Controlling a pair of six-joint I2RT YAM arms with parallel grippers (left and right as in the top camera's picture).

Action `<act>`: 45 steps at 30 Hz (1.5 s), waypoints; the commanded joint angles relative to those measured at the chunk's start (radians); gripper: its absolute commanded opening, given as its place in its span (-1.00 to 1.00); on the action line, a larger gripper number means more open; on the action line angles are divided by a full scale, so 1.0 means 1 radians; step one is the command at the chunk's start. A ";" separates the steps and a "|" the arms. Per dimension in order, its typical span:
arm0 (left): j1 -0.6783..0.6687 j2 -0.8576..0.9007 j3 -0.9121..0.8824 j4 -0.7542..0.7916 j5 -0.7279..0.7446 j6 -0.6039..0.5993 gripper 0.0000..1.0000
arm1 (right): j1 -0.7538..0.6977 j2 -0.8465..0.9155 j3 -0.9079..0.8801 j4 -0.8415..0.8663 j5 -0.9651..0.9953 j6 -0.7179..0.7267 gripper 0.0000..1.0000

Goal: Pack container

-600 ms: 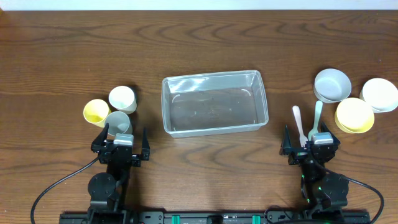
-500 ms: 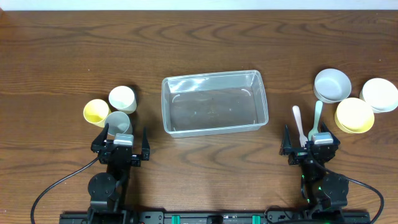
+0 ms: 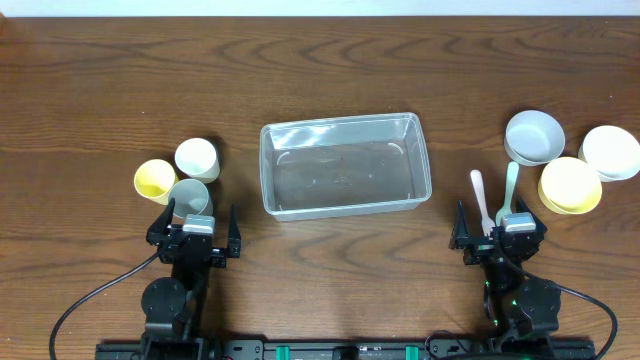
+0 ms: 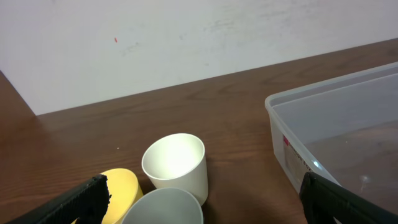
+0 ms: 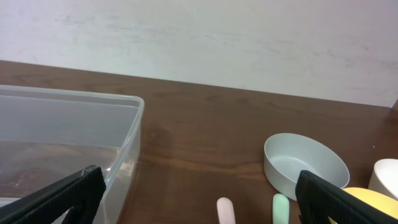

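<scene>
The clear plastic container (image 3: 344, 165) sits empty at the table's centre; it also shows in the left wrist view (image 4: 339, 134) and the right wrist view (image 5: 65, 146). My left gripper (image 3: 195, 232) is open and empty near the front edge, just in front of three cups: yellow (image 3: 154, 180), white (image 3: 197, 158) and grey (image 3: 189, 196). My right gripper (image 3: 497, 232) is open and empty, just in front of a pink spoon (image 3: 479, 196) and a green spoon (image 3: 511, 188). Right of them lie a grey bowl (image 3: 533, 137), a yellow bowl (image 3: 570, 185) and a white bowl (image 3: 610, 152).
The dark wooden table (image 3: 320, 70) stretches back to a white wall (image 4: 186, 37). Cables and the arm bases run along the front edge.
</scene>
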 commanded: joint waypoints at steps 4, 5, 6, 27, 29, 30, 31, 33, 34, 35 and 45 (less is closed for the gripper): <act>0.006 -0.005 -0.035 -0.011 -0.012 0.017 0.96 | 0.006 -0.004 -0.002 -0.005 -0.001 -0.016 0.98; 0.006 -0.005 -0.035 -0.011 -0.012 0.017 0.96 | 0.006 -0.004 -0.002 -0.005 -0.001 -0.016 0.98; 0.006 -0.005 -0.035 -0.011 -0.012 0.017 0.96 | 0.006 -0.004 -0.002 -0.005 -0.001 -0.016 0.99; 0.006 -0.005 -0.035 -0.010 -0.012 0.017 0.96 | 0.006 -0.004 -0.002 -0.005 -0.001 -0.016 0.99; 0.006 -0.005 -0.035 -0.011 -0.012 0.017 0.96 | 0.006 -0.004 -0.002 -0.005 -0.001 -0.016 0.99; 0.006 -0.005 -0.035 -0.011 -0.012 0.017 0.96 | 0.006 -0.004 -0.002 -0.005 -0.001 -0.016 0.99; 0.006 -0.005 -0.035 -0.011 -0.011 0.017 0.96 | 0.006 -0.004 -0.002 -0.005 -0.001 -0.016 0.98; 0.006 -0.005 -0.035 -0.011 -0.011 0.017 0.96 | 0.006 -0.004 -0.002 -0.005 -0.001 -0.016 0.99; 0.006 -0.005 -0.035 -0.011 -0.012 0.017 0.96 | 0.006 -0.004 -0.002 -0.005 -0.001 -0.016 0.99; 0.006 -0.005 -0.035 -0.010 -0.012 0.017 0.96 | 0.006 -0.004 -0.002 -0.005 -0.001 -0.016 0.99; 0.006 -0.005 -0.035 -0.010 -0.005 0.017 0.96 | 0.006 -0.002 -0.002 -0.008 -0.032 0.018 0.98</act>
